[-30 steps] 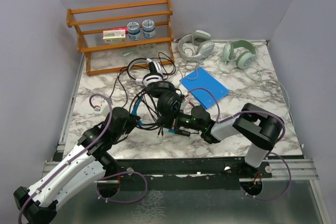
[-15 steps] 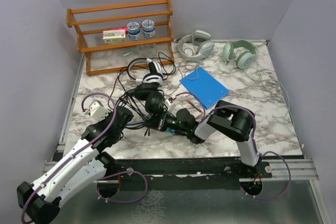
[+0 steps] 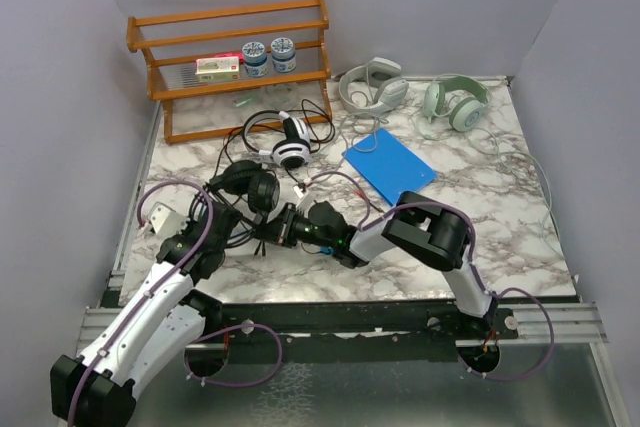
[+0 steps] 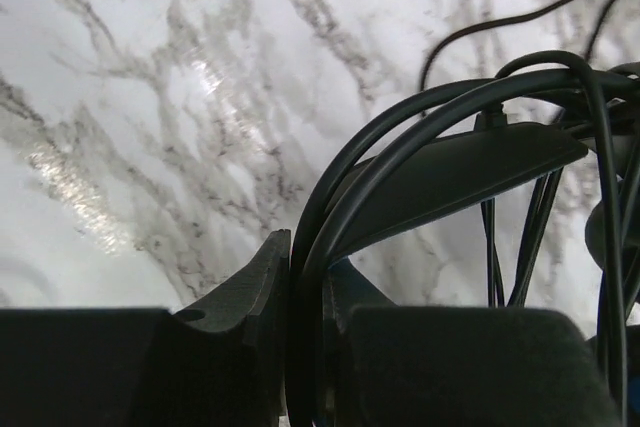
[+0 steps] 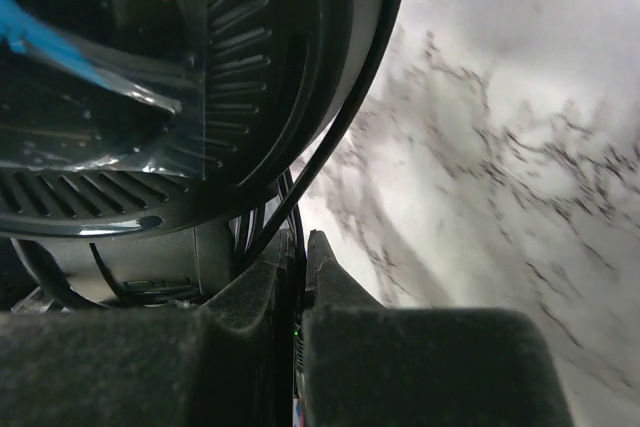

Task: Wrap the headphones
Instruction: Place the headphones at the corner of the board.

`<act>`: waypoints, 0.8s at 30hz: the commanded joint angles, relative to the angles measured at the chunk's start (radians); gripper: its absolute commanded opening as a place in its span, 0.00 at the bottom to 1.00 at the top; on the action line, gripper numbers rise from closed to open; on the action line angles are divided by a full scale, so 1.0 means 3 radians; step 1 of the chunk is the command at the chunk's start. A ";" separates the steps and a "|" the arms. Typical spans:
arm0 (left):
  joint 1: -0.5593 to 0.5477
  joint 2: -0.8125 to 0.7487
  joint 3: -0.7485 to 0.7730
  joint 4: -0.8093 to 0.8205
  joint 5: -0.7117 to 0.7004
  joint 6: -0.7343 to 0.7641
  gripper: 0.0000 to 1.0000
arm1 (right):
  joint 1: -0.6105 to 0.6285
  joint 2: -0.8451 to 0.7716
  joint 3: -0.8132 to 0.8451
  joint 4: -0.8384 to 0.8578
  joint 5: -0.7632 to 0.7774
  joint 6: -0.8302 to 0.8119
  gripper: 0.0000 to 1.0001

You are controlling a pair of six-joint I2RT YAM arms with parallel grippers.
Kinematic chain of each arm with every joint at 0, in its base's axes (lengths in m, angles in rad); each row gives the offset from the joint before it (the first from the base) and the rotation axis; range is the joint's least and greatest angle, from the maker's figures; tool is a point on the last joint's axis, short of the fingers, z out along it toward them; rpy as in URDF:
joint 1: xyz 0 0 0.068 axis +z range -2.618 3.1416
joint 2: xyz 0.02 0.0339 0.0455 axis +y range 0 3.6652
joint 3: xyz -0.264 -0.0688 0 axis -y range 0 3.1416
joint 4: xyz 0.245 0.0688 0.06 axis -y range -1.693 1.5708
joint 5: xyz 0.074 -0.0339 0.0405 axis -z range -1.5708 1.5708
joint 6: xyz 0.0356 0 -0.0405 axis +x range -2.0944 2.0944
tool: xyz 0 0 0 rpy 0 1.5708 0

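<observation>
The wrist views show the left pincer point(image 4: 305, 267) clenched on looped cords point(image 4: 400, 132) of the black headphones point(image 3: 257, 187) and the right pincer point(image 5: 300, 257) clenched on their thin cable point(image 5: 335, 132) beside an ear cup point(image 5: 250, 67); overhead, the pair is held up at 9 o'clock over the counter point(image 3: 500, 217), carried there from near the centre a second ago.

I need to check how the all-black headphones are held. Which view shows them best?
Top external: it alone shows the whole black headphones, held up over the marble table. The left wrist view catches just a dark curved piece and cables; the right wrist view, one ribbed ear cup close up.
</observation>
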 commanded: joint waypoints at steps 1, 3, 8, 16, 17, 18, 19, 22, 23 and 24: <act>0.0127 0.0027 -0.0293 0.0139 -0.0323 -0.0414 0.00 | 0.0077 0.0229 -0.0041 -0.0272 -0.0001 -0.0048 0.02; 0.0127 0.0053 -0.0422 0.0216 -0.0295 -0.0439 0.00 | 0.0102 0.0281 -0.0053 -0.0280 -0.0014 -0.0032 0.04; 0.0133 0.0133 -0.0580 0.0350 -0.0263 -0.0555 0.00 | 0.0112 0.0317 -0.0087 -0.0373 -0.0042 -0.0089 0.12; 0.0262 0.0164 -0.0556 0.0451 -0.0628 -0.0387 0.00 | 0.0110 -0.0231 -0.0436 -0.0635 0.0245 -0.0447 0.37; 0.0317 0.0217 -0.0568 0.0513 -0.0645 -0.0355 0.00 | 0.0111 -0.0294 -0.0466 -0.0679 0.0249 -0.0496 0.37; 0.0402 0.0284 -0.0569 0.0561 -0.0620 -0.0348 0.00 | 0.0109 -0.0356 -0.0501 -0.0708 0.0259 -0.0534 0.37; 0.0513 0.0365 -0.0543 0.0617 -0.0540 -0.0291 0.00 | 0.0111 -0.0437 -0.0549 -0.0728 0.0272 -0.0578 0.37; 0.0919 0.0590 -0.0461 0.0683 -0.0424 -0.0209 0.00 | 0.0108 -0.0718 -0.0702 -0.0788 0.0354 -0.0710 0.38; 0.1039 0.0631 -0.0432 0.0681 -0.0383 -0.0204 0.00 | 0.0111 -0.0825 -0.0740 -0.0851 0.0391 -0.0776 0.38; 0.1167 0.0650 -0.0422 0.0681 -0.0339 -0.0205 0.00 | 0.0112 -0.0944 -0.0761 -0.0950 0.0425 -0.0858 0.38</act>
